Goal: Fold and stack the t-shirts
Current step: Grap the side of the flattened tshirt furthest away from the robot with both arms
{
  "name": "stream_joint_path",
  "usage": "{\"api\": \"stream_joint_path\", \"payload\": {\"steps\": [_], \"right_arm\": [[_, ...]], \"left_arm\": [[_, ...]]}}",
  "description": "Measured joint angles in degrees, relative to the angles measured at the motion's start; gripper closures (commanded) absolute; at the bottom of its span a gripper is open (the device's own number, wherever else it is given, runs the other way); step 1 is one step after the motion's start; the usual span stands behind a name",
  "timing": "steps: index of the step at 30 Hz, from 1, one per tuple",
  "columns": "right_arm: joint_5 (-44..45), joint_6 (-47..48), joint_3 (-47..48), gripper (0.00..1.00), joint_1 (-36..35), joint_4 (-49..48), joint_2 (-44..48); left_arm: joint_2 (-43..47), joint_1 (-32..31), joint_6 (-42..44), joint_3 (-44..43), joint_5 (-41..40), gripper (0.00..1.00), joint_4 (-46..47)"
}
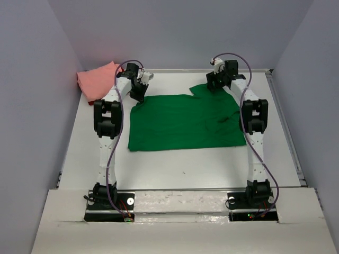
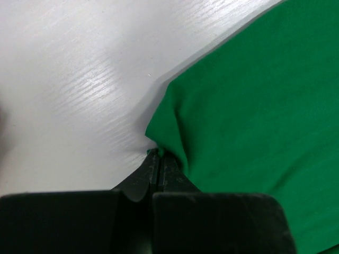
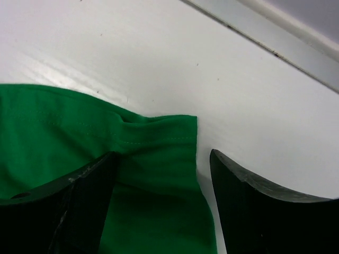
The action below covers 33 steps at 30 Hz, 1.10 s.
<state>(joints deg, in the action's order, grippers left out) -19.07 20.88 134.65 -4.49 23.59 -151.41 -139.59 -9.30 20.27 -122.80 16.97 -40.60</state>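
A bright green t-shirt (image 1: pixel 185 121) lies spread flat in the middle of the white table (image 1: pixel 175 164). At the shirt's far left corner, my left gripper (image 1: pixel 139 94) is shut, and the left wrist view shows its fingertips (image 2: pixel 159 154) pinching the edge of the green cloth (image 2: pixel 254 106). My right gripper (image 1: pixel 216 84) is at the far right corner. It stands open (image 3: pixel 164 156), and its two fingers straddle the green sleeve (image 3: pixel 159 185) without closing on it. A folded salmon pink t-shirt (image 1: pixel 98 79) lies at the far left, with a dark red edge (image 1: pixel 91 101) under it.
The table's raised metal rim (image 1: pixel 283 121) runs along the right side and shows close to the right gripper (image 3: pixel 265 37). Pale walls enclose the table on three sides. Both arm bases sit at the near edge.
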Motion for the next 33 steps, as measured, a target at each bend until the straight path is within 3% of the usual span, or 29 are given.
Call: {"api": "stream_joint_path", "payload": {"steps": [7, 10, 11, 13, 33], "right_arm": [[-4.81, -0.92, -4.37, 0.28, 2.91, 0.52, 2.58], [-6.58, -1.22, -4.35, 0.48, 4.28, 1.49, 2.73], [-6.93, -1.31, -4.33, 0.74, 4.52, 1.70, 2.75], [-7.63, -1.51, -4.26, 1.00, 4.96, 2.38, 2.75], [-13.42, -1.84, -1.05, 1.00, 5.42, 11.34, 2.78]], "left_arm": [[0.59, 0.00, 0.02, 0.66, -0.02, 1.00, -0.02], [0.61, 0.00, 0.02, 0.66, -0.02, 1.00, -0.04], [0.61, 0.00, 0.02, 0.66, -0.02, 1.00, -0.04], [0.61, 0.00, 0.02, 0.66, 0.00, 1.00, -0.04], [0.61, -0.02, 0.07, 0.83, -0.70, 1.00, 0.02]]}}
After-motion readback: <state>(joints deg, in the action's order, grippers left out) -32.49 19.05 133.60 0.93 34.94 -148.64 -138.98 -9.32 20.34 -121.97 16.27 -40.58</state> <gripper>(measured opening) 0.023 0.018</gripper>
